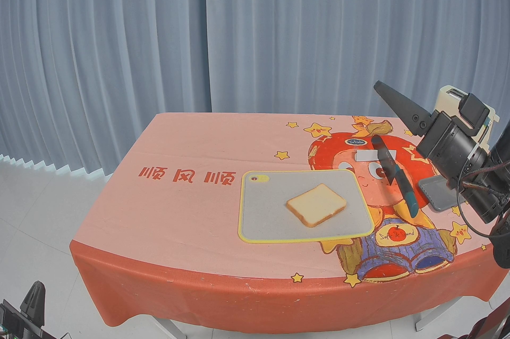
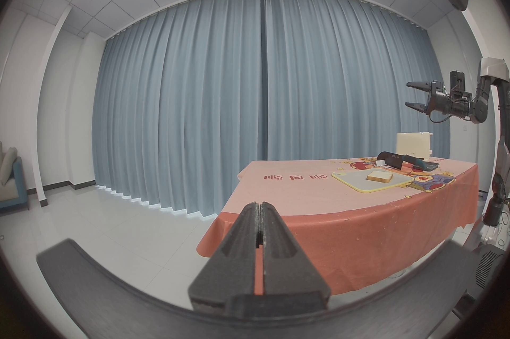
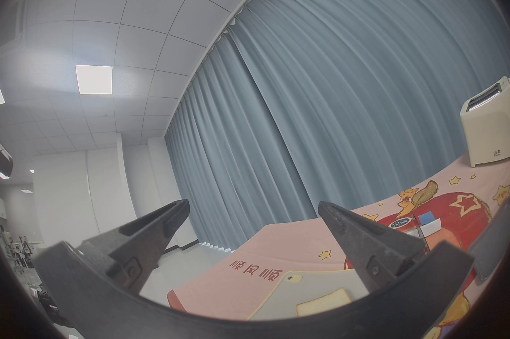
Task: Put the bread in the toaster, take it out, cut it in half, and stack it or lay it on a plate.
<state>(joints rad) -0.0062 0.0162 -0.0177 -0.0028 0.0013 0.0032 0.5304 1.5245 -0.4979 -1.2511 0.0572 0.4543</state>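
A slice of bread (image 1: 316,204) lies flat on the grey, yellow-rimmed cutting board (image 1: 265,212) at the middle of the table. The knife (image 1: 396,175), dark blade and blue handle, rests to the right of the board. The cream toaster (image 1: 450,96) stands at the back right, partly hidden by my right arm. My right gripper (image 1: 396,103) hangs open high above the table's right side, holding nothing; the right wrist view shows its open gripper (image 3: 255,220), the bread (image 3: 324,302) and the toaster (image 3: 486,130). My left gripper (image 2: 259,244) is shut and empty, low and left of the table.
A grey flat dish (image 1: 438,192) sits right of the knife, near my right arm. The table wears an orange-pink cloth (image 1: 186,218) with bare room on its left half. A blue-grey curtain (image 1: 212,21) hangs close behind the table.
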